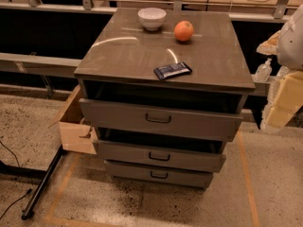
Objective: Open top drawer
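Observation:
The top drawer (pixel 161 119) is the widest grey-brown front of the cabinet (pixel 142 56), with a small dark loop handle (pixel 158 119) at its centre. Its front stands a little forward of the cabinet top, with a dark gap above it. Two shallower drawers sit below it, the middle one (pixel 159 156) and the bottom one (pixel 158 174). My gripper (pixel 284 98) shows as pale white and yellow shapes at the right edge of the camera view. It is well to the right of the cabinet, higher than the top drawer, and touches nothing.
On the cabinet top lie a white bowl (pixel 151 18), an orange (pixel 183 30) and a dark blue snack packet (pixel 172 70). A cardboard box (pixel 75 126) stands at the cabinet's left, with a black pole (pixel 42 183) on the floor. A small bottle (pixel 263 71) is at the right.

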You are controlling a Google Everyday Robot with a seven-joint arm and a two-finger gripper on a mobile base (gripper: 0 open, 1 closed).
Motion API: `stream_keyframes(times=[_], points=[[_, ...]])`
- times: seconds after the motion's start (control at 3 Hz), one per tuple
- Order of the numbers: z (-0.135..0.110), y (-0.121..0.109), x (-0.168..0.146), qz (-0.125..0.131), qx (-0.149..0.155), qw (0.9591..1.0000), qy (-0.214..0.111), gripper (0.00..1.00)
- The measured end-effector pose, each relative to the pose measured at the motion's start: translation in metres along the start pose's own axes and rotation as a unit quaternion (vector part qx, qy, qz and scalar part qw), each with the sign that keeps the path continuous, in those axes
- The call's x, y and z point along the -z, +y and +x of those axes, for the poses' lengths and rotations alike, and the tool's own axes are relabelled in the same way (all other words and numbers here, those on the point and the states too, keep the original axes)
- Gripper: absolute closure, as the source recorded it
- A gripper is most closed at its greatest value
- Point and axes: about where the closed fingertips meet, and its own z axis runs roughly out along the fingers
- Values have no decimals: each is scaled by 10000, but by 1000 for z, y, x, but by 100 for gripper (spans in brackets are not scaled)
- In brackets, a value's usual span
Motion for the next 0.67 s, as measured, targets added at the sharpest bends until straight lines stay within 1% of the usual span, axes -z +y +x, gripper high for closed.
stream_keyframes(times=[0.33,0.67], points=[[0,0,0,1,0,10000,0,0],[-2,-7,-16,96,36,9996,-244,0]])
